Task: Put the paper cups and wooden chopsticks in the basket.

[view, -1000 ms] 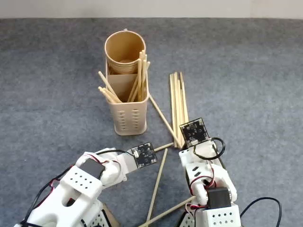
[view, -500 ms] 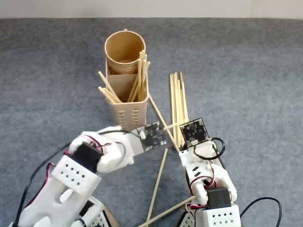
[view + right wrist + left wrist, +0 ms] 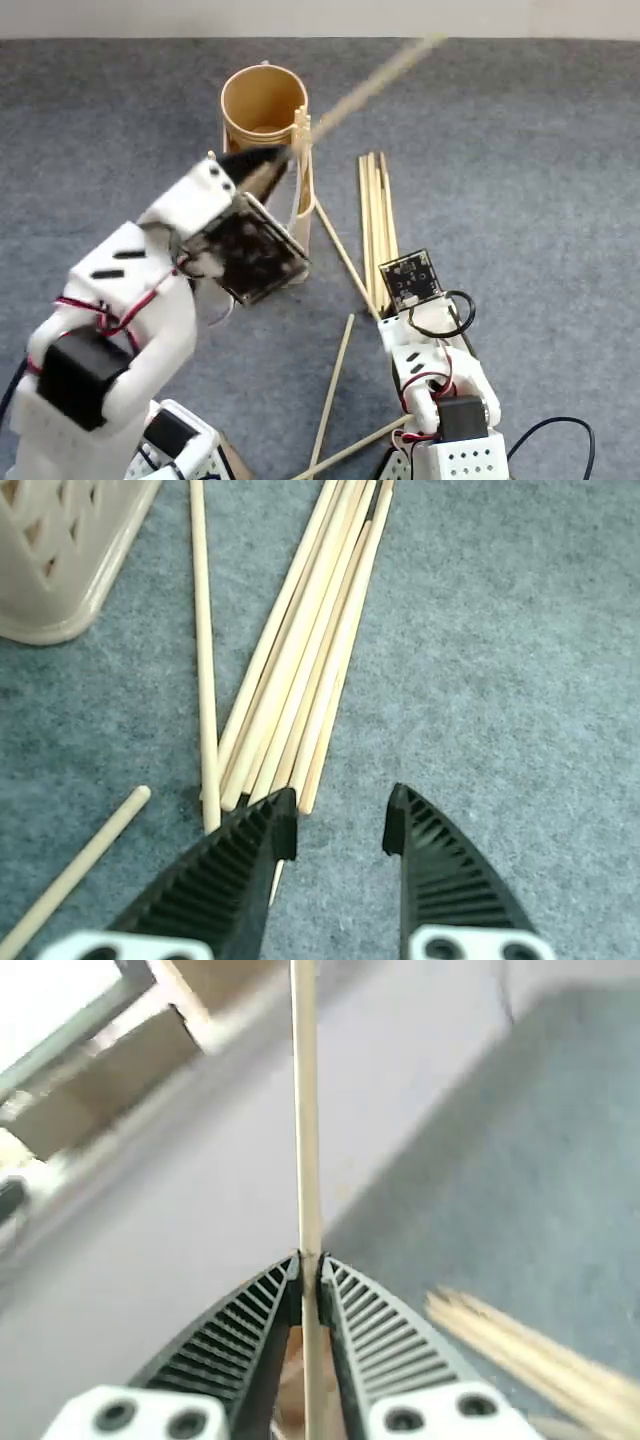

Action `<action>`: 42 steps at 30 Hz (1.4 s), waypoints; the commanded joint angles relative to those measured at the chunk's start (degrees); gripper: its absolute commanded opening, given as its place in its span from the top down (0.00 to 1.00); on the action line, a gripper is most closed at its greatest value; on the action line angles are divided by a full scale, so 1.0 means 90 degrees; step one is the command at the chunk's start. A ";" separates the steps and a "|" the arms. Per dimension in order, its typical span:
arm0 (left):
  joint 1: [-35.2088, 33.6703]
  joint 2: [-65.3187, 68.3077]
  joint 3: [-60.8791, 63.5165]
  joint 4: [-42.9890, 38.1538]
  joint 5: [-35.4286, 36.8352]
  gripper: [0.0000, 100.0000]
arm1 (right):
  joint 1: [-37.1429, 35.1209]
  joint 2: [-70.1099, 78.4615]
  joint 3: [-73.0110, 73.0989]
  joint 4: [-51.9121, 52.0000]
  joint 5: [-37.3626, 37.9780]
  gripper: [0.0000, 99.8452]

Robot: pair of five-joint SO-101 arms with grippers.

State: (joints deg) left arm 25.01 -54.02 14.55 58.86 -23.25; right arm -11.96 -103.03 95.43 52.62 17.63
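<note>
The left gripper [image 3: 310, 1260] hovers above the basket [image 3: 60, 570], clenched on one chopstick [image 3: 372, 82] near its lower end. The stick slants up and away toward the far edge of the carpet [image 3: 520, 150]. The basket stands toward the far middle of the carpet. A paper cup [image 3: 262, 100] sits upright in its far compartment, and some sticks [image 3: 301, 140] lean at its right wall (how many is hard to tell behind the arm). The right gripper [image 3: 340, 820] hangs low with its jaws parted, grasping nothing, just at the near ends of a bundle of chopsticks [image 3: 300, 670] lying flat to the right of the basket. Two loose chopsticks [image 3: 333, 390] lie nearer the arms' bases.
</note>
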 commanded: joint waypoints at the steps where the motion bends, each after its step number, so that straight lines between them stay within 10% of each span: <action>1: -0.0327 0.0044 0.0777 -0.2051 0.0508 1.00 | 0.0054 -0.0024 0.0444 -0.0005 0.0049 0.84; 9: -0.1451 0.0347 0.3697 -0.5226 0.2452 1.00 | 0.0054 -0.0034 0.0454 -0.0015 0.0049 0.84; 22: -0.1685 0.0464 0.4127 -0.5314 0.2999 0.84 | 0.0054 -0.0034 0.0454 -0.0015 0.0049 0.84; 33: -0.2779 -0.0454 0.2242 -0.3292 0.2989 0.87 | 0.0073 0.0034 0.0425 0.0034 0.0049 0.84; 42: -0.4586 0.1480 0.0894 0.0830 0.2960 0.87 | 0.0278 0.0054 -0.1060 0.0933 0.0068 0.84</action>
State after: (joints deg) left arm -14.29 -47.78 26.07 55.43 2.95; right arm -10.37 -103.03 93.32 57.54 17.63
